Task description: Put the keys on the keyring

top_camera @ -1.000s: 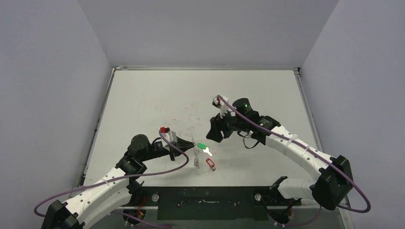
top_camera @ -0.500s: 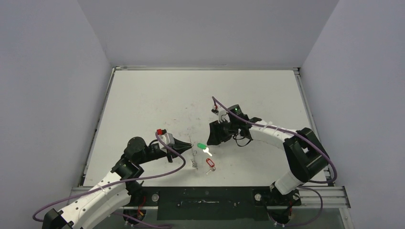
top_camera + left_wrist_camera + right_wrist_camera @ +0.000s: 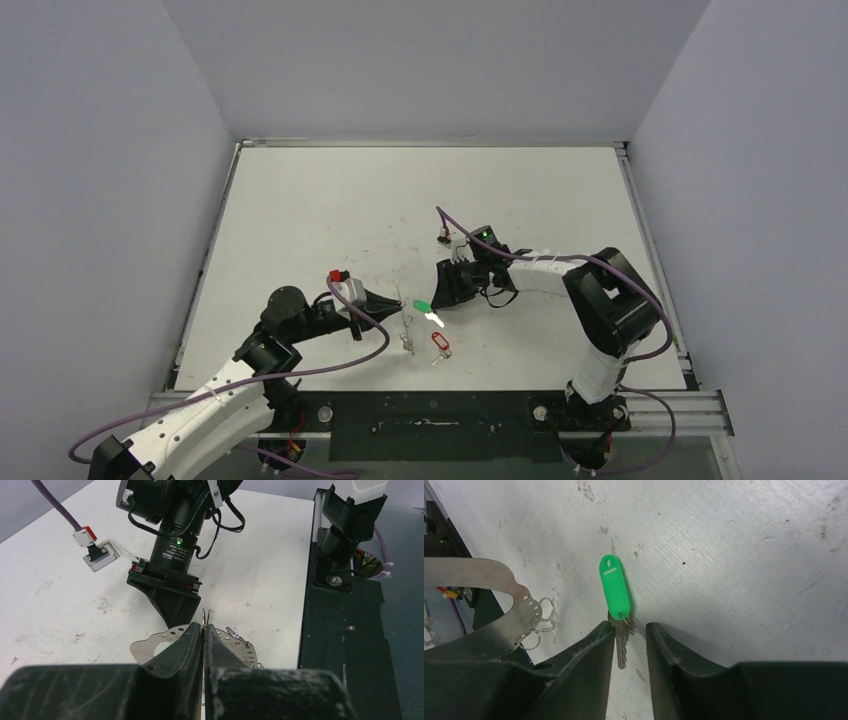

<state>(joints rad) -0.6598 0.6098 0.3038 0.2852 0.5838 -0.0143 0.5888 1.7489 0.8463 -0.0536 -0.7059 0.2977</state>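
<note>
The key with the green tag [image 3: 422,306] lies on the white table; in the right wrist view its tag [image 3: 615,585] points away and its silver blade [image 3: 621,647] lies between my fingers. My right gripper [image 3: 630,626] [image 3: 445,290] is open low over it, straddling the blade, the left finger right against it. The key with the red tag [image 3: 441,343] lies nearer the front edge. My left gripper [image 3: 203,626] [image 3: 398,303] is shut on the keyring, whose thin wire loop [image 3: 205,616] pokes out past the tips.
Under the left fingers hangs a curved silver plate [image 3: 150,645] [image 3: 499,625] with a row of holes and several small rings [image 3: 544,615]. The black front rail [image 3: 345,630] runs along the near table edge. The right arm's wrist [image 3: 175,555] stands just beyond the left gripper.
The right arm has come almost straight down to the green-tagged key, and its jaws have narrowed around the blade. The left gripper has stayed shut near the same spot.
</note>
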